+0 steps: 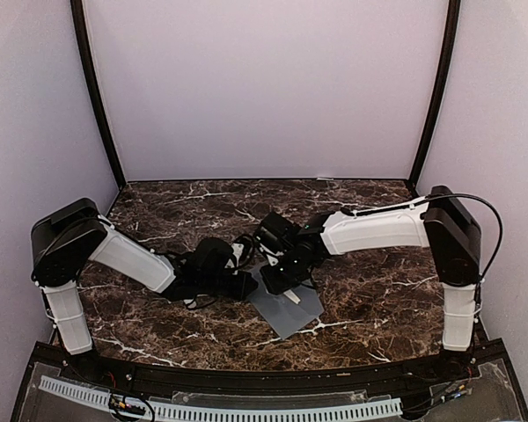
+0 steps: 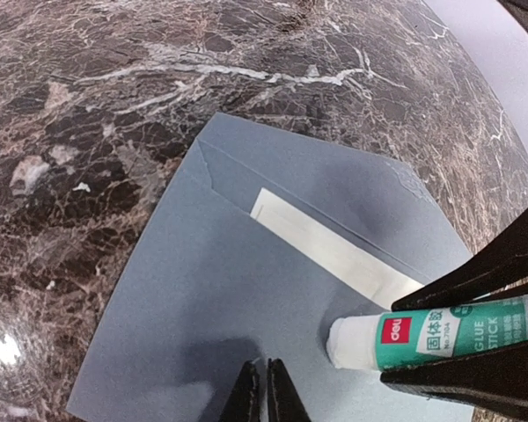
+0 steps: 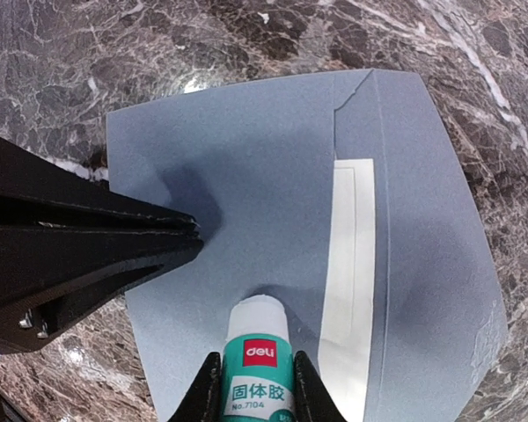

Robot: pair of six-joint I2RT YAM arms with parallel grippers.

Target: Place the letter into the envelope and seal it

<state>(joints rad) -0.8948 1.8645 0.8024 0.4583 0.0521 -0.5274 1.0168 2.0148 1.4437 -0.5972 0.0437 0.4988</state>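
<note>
Presently: right gripper (image 3: 255, 378), fingers clamped on a glue stick (image 2: 431, 334), whose white tip rests on the envelope (image 3: 246, 176) just beside the letter (image 3: 350, 255), judged to be the cream strip showing at the pocket mouth. Left gripper (image 2: 265, 387), fingers pinched together on nothing, tips pressed to the envelope, apparently pinning it flat on the table (image 2: 114, 105) for gluing.

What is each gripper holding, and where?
Right gripper clamps the white-and-green glue stick by its labelled body. Left gripper, shut, holds nothing.
</note>
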